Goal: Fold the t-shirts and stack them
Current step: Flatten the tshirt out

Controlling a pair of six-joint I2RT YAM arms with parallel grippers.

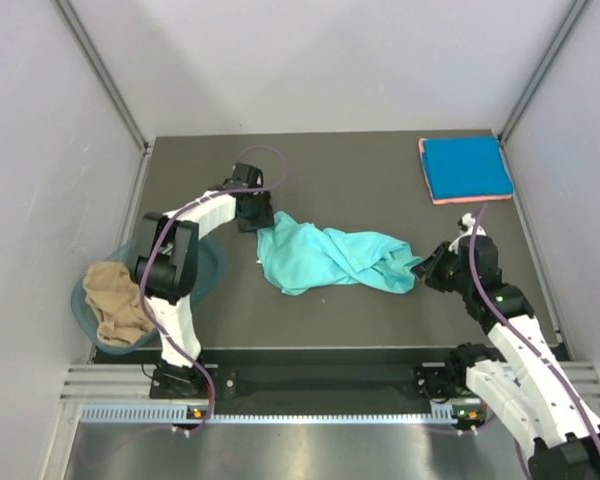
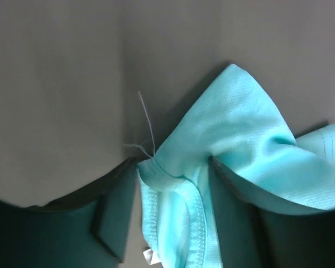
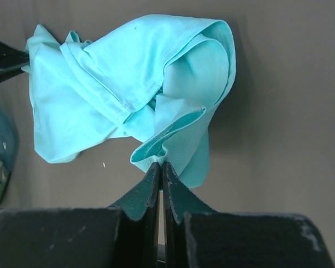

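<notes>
The teal-green t-shirt [image 1: 330,260] lies crumpled mid-table, stretched loosely between both grippers. My left gripper [image 1: 257,220] is closing on its left corner; in the left wrist view the gripper [image 2: 173,163] is still partly open around a thick bunch of hemmed cloth [image 2: 234,139], with the white label [image 2: 149,255] hanging below. My right gripper [image 1: 427,268] pinches the shirt's right edge; in the right wrist view the gripper [image 3: 162,163] is shut on a thin fold of the shirt [image 3: 128,84]. A folded bright blue t-shirt [image 1: 467,167] lies at the back right on a pink one [image 1: 458,200]. A tan t-shirt [image 1: 115,300] sits bunched in the tub.
The translucent teal plastic tub [image 1: 208,272] stands at the left edge beside the left arm's base. Grey walls close in the table on the left, back and right. The dark tabletop [image 1: 340,170] shows behind the shirt.
</notes>
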